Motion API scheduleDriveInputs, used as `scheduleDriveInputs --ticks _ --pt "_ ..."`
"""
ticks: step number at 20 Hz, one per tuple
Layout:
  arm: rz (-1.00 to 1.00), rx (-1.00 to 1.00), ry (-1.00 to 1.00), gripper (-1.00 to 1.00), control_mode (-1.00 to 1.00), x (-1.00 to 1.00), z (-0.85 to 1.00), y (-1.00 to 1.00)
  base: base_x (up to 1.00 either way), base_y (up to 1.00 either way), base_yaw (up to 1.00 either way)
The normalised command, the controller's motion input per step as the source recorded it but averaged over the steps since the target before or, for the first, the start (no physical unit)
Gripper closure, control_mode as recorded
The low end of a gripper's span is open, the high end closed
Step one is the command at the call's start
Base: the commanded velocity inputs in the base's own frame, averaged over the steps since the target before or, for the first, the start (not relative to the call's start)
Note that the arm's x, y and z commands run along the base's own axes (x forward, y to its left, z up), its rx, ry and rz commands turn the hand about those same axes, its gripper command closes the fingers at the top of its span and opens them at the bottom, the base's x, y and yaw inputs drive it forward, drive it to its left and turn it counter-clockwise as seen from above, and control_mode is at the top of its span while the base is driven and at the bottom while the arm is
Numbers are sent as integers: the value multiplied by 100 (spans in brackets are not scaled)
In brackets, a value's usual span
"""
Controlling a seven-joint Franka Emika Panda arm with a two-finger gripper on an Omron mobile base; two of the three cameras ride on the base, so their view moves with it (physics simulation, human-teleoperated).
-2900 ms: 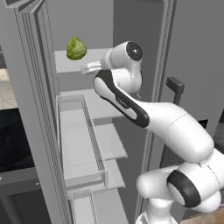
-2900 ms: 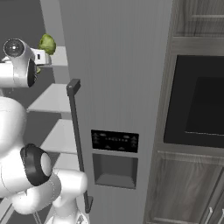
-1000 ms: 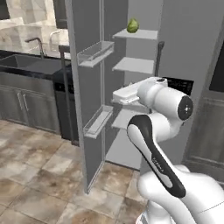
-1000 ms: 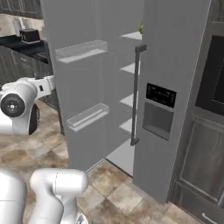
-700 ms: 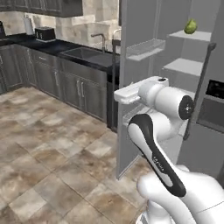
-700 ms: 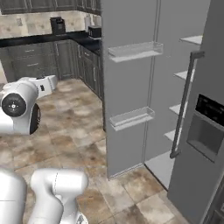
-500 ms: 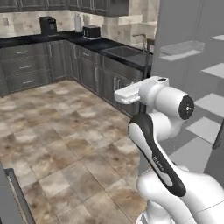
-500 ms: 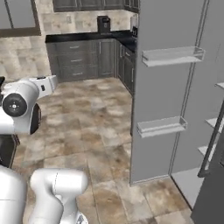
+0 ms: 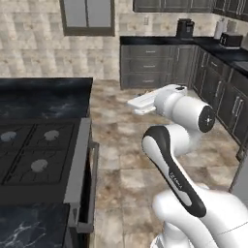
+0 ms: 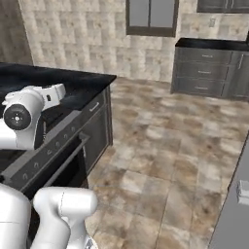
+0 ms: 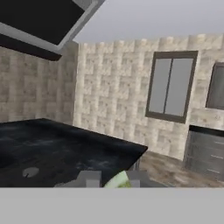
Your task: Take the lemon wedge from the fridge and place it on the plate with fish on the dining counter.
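Gripping the lemon wedge (image 11: 117, 180) between closed fingertips (image 11: 89, 178), gripper (image 11: 114, 180) raised just right of the black stove (image 9: 36, 150).

This is a home kitchen. Below and just beside the claw stands a black stove with four round grey burners (image 9: 34, 150), set into a black marble-patterned countertop with faint white veins (image 9: 46, 99). Beyond the claw, dark grey base cabinets with drawers and bar handles (image 9: 155, 65) run along a beige stone-tiled wall (image 10: 87, 39), which also carries a grey-paned window (image 10: 151, 17). A dark coffee maker (image 9: 184, 27) sits on the far counter. The floor is brown mottled stone tile (image 10: 165, 146).
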Motion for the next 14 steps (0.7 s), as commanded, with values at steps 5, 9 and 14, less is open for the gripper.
scheduleDriveInputs --ticks 5,9,14 --pt "0 0 0 100 100 0 0 0 -18 0 89" --pt "0 0 0 100 100 0 0 0 -22 0 88" --pt "0 0 0 100 100 0 0 0 -45 1 79"
